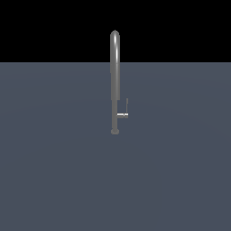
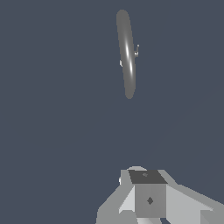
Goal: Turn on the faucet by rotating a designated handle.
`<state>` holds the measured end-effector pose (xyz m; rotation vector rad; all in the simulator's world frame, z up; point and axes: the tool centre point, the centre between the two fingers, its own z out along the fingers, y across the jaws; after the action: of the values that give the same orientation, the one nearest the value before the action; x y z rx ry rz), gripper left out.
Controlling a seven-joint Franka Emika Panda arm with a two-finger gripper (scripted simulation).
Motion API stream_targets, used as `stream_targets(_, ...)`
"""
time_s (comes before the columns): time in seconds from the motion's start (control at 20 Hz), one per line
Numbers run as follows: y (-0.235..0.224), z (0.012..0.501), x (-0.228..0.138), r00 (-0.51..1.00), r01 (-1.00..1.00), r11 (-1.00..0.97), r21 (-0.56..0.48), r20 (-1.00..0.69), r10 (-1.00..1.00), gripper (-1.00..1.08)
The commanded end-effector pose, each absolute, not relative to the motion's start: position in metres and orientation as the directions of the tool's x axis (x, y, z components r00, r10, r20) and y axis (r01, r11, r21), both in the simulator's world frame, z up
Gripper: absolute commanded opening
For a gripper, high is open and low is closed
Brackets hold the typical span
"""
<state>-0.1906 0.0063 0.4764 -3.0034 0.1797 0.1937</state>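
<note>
Exterior view: tall slim grey metallic faucet pipe with rounded arched top (image 1: 115,76) stands upright on the flat grey-blue surface (image 1: 54,171), small round base at the foot. Low on the pipe, on the exterior view's right, sits the small thin grey L-shaped lever handle (image 1: 124,111): short shiny stub out from the pipe, slender rod pointing up. No arm visible in this view.

Wrist view: faucet (image 2: 126,54) seen foreshortened, well apart from the grey blocky gripper (image 2: 146,197); handle (image 2: 136,50) only a tiny nub beside the pipe. Finger state: cannot tell, tips not shown clearly.

Judgement: approach not yet begun; no contact w/ anything.

Risks:
- Handle v. small vs. pipe; approx. aim could land on the pipe, no rotation.
- Rod close to pipe; little room for a finger, may jam or glance off.
- Thin rod; push near its tip may slip past.
- Wrong push direction; lever stalls.
</note>
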Motion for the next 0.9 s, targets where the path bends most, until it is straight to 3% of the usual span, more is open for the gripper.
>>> stream_targets(0.0, 0.005, 0.472, -0.176, 0.975, -0.166, -0.975, -0.146, -0.174, -0.14, -1.0)
stream_targets(0.85, -0.01, 0.426, -0.083, 0.836, -0.456, -0.841, -0.292, -0.464, -0.293, -1.0)
